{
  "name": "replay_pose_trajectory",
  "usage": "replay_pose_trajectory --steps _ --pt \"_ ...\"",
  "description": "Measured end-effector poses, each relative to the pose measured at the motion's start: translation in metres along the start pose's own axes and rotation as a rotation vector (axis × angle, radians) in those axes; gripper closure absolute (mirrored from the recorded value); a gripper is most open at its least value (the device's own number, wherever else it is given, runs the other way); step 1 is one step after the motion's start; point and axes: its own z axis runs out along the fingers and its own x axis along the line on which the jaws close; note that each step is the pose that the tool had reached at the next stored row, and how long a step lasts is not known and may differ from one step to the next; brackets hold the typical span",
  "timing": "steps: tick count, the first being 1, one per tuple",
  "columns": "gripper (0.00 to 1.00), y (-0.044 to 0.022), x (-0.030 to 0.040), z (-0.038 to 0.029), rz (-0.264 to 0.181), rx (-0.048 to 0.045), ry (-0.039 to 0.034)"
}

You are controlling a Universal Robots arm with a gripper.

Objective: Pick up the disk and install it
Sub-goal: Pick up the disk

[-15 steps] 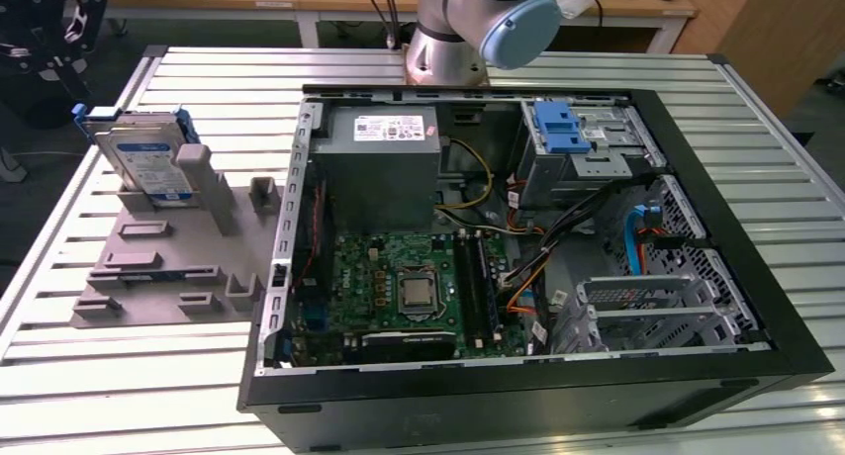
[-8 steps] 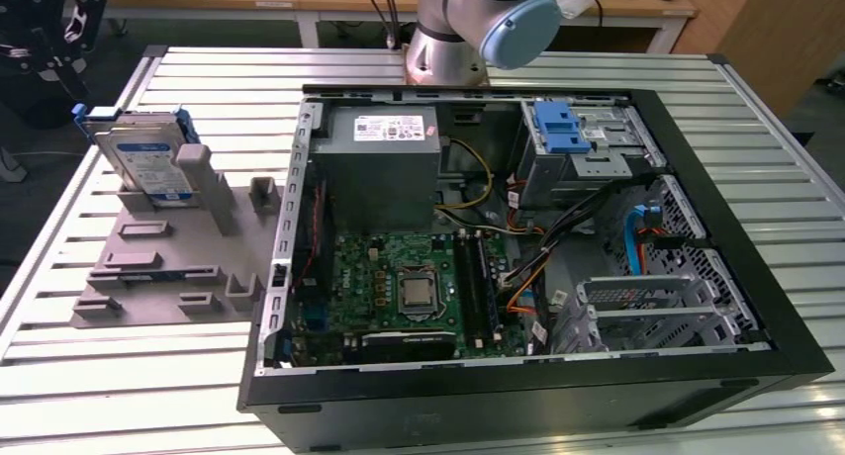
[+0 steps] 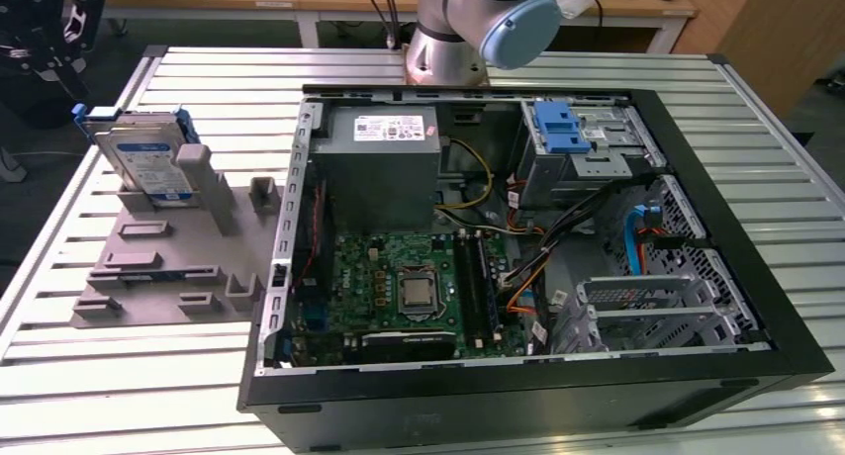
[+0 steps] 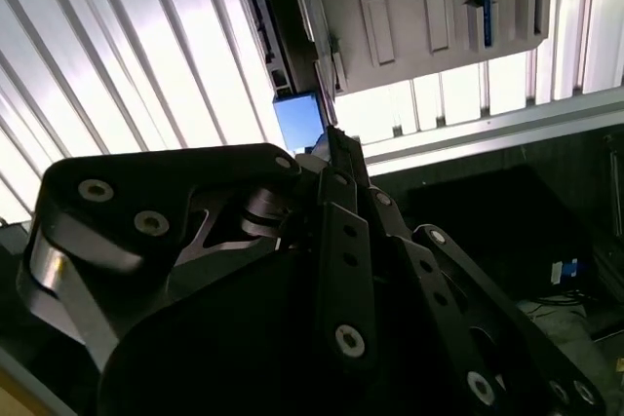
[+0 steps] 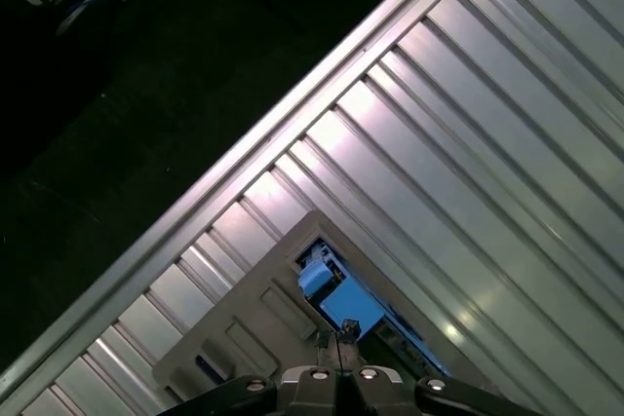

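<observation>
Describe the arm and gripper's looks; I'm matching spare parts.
The arm is silver-grey and tubular, with a light blue round joint cap. The gripper is black, built of flat linkage bars joined by round silver pins.

The slatted metal table (image 3: 133,396) bears a grey holder plate (image 3: 172,239) and an open computer case (image 3: 528,401).
</observation>
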Motion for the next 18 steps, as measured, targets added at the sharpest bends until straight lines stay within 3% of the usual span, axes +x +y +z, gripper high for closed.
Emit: replay_pose_trajectory --steps 18 --pt "0.89 0.0001 0.0002 0.0 -0.101 -0.0009 0.0038"
